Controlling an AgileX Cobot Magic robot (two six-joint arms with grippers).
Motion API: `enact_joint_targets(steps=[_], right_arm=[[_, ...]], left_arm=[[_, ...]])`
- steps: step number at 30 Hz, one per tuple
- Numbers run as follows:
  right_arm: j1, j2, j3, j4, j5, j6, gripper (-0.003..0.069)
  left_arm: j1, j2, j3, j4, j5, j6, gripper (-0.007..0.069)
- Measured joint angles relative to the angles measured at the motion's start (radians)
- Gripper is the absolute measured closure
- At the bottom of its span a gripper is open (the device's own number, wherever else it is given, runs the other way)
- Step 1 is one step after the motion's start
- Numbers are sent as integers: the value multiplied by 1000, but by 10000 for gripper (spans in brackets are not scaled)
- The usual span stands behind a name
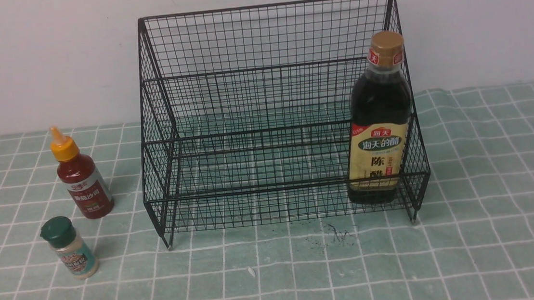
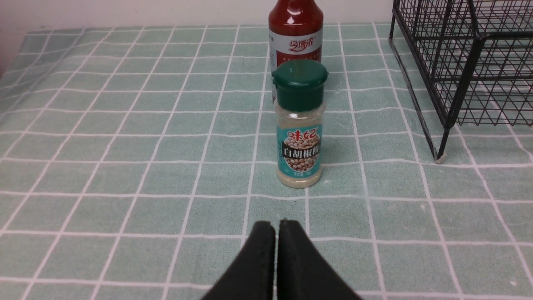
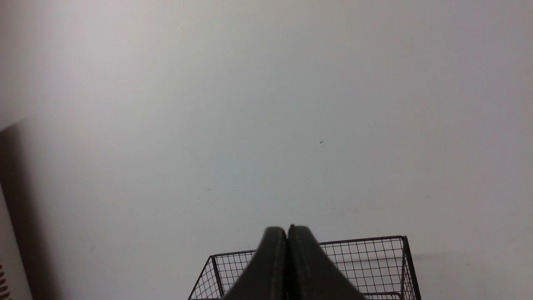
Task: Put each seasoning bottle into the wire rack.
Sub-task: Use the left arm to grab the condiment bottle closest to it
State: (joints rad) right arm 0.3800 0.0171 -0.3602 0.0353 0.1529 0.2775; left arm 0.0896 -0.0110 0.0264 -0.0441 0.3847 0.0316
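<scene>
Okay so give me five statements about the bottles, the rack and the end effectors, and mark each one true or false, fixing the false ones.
1. The vinegar stands in the rack. True.
2. The shaker has a yellow cap. False: its cap is green.
3. The red sauce is on the table, outside the rack. True.
4. The left end effector is gripping the shaker. False: it is shut and holds nothing.
5. The vinegar is at the rack's left end. False: it is at the right end.
</scene>
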Motion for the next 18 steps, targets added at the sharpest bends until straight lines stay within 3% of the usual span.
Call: enact_joint_targets(steps=[4,12,16,18], right_arm=[[0,0,13,4,-12,-12,671],[0,0,18,144,-1,-277,671],[-10,-9,31,140,104,-317,672],[-81,-25,69,117,165,-333,672]], left_arm=[[0,0,0,0,0,0,631],[0,0,0,0,0,0,631],[0,0,0,0,0,0,631],[0,0,0,0,0,0,631]])
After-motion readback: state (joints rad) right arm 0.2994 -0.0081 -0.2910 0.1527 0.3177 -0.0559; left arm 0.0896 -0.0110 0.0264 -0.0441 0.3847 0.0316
